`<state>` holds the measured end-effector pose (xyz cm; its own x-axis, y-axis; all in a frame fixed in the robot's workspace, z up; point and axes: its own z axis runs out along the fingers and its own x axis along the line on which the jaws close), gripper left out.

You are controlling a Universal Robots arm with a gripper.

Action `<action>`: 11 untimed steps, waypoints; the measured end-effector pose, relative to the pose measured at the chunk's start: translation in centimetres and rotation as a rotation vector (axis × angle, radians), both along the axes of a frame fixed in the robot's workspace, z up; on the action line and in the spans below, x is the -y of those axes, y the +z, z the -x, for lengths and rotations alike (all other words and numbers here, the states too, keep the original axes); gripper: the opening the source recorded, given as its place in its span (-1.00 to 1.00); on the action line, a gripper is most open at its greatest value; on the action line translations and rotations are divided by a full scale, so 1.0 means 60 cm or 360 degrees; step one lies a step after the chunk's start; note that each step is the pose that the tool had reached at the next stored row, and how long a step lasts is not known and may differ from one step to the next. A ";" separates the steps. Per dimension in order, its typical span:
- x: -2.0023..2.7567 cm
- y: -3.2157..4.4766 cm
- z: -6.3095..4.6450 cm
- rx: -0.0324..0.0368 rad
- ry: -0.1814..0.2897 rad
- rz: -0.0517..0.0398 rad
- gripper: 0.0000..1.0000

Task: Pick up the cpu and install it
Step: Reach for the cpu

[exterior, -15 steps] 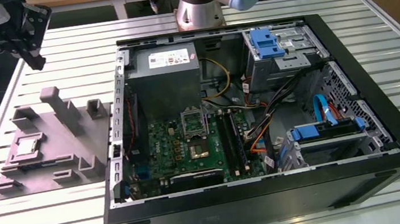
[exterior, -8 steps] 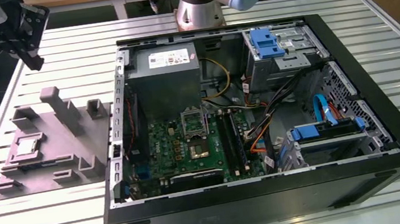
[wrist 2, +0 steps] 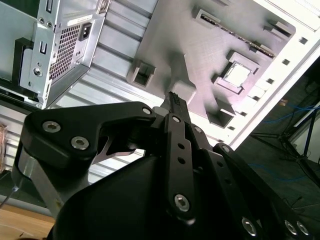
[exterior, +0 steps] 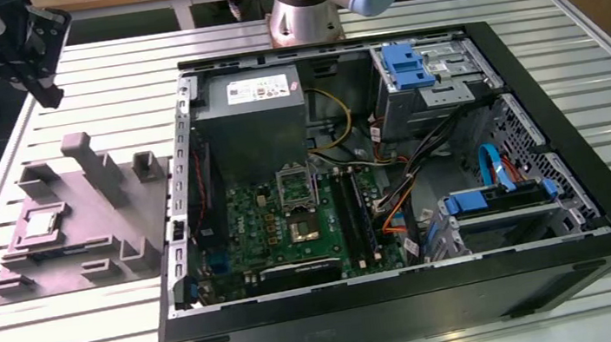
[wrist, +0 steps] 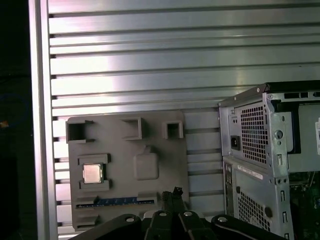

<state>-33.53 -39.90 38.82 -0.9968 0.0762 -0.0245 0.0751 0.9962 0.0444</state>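
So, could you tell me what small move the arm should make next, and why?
Probably shift the gripper across until it is above the chip, which lies in a pocket of the grey tray; the gripper hangs off to one side.

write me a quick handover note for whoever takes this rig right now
Gripper: shut, empty, up in the air near the grey tray, touching nothing.
The cpu: lies in its pocket on the tray, to the exterior view's left of the open computer case.
Done: nothing that shows.
Left: cpu not yet picked up, not yet installed on the motherboard.
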 end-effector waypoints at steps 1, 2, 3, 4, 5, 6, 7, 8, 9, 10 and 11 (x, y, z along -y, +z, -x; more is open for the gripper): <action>0.0000 0.000 0.001 0.0000 0.0000 0.0000 -0.79; 0.0000 0.000 0.002 0.0000 0.0000 0.0000 -0.79; 0.0000 0.000 0.002 0.0000 0.0000 0.0000 -0.79; 0.0000 0.000 0.003 0.0000 0.0000 0.0000 -0.79; 0.0000 0.000 0.004 0.0000 0.0000 0.0000 -0.79; 0.0000 0.000 0.005 0.0000 0.0000 0.0000 -0.79; 0.0000 0.000 0.006 0.0000 0.0000 0.0000 -0.79; 0.0000 0.000 0.006 0.0000 0.0000 0.0000 -0.79; 0.0000 0.000 0.007 0.0000 0.0000 0.0000 -0.79; 0.0000 0.000 0.008 0.0000 0.0000 0.0000 -0.79; 0.0000 0.000 0.009 0.0000 0.0000 0.0000 -0.79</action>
